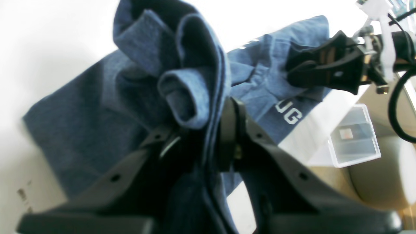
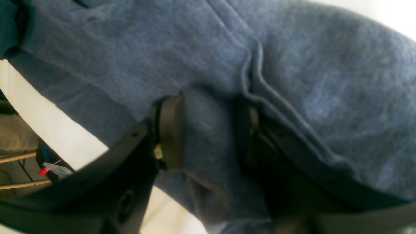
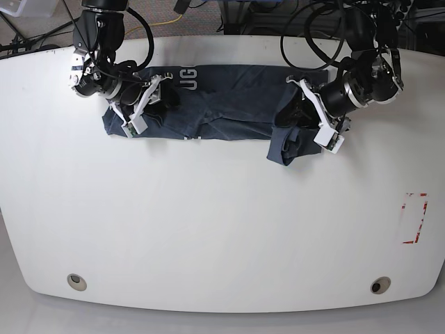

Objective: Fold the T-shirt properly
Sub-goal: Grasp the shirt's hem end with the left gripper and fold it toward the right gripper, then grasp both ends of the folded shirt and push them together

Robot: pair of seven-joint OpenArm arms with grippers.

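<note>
On the white table (image 3: 222, 229), the T-shirt (image 3: 222, 104) lies as a long dark slate-blue band across the far part, nearer the table's back edge than its front. Going from the base view's left end of the shirt: the right gripper (image 3: 142, 104) sits on that end, its jaws closed on a fold of the cloth; the right wrist view shows blue fabric pinched between the two black fingers (image 2: 170, 130) and bulging over them. Just beside it, white letters "UG" (image 3: 186, 76) show on the shirt's back edge. The middle stretch of the shirt lies flat with a few wrinkles.

At the shirt's other end, the left gripper (image 3: 313, 125) is clamped on a bunched, rolled wad of fabric (image 1: 188, 97), which hangs toward the table's front, lower than the rest of the band. Black cables (image 3: 313, 28) loop behind both arms, beyond the shirt.

Well apart from the shirt, near the table's right edge, is a red-outlined marking (image 3: 415, 219). Two round fittings (image 3: 76, 281) sit near the front edge.
</note>
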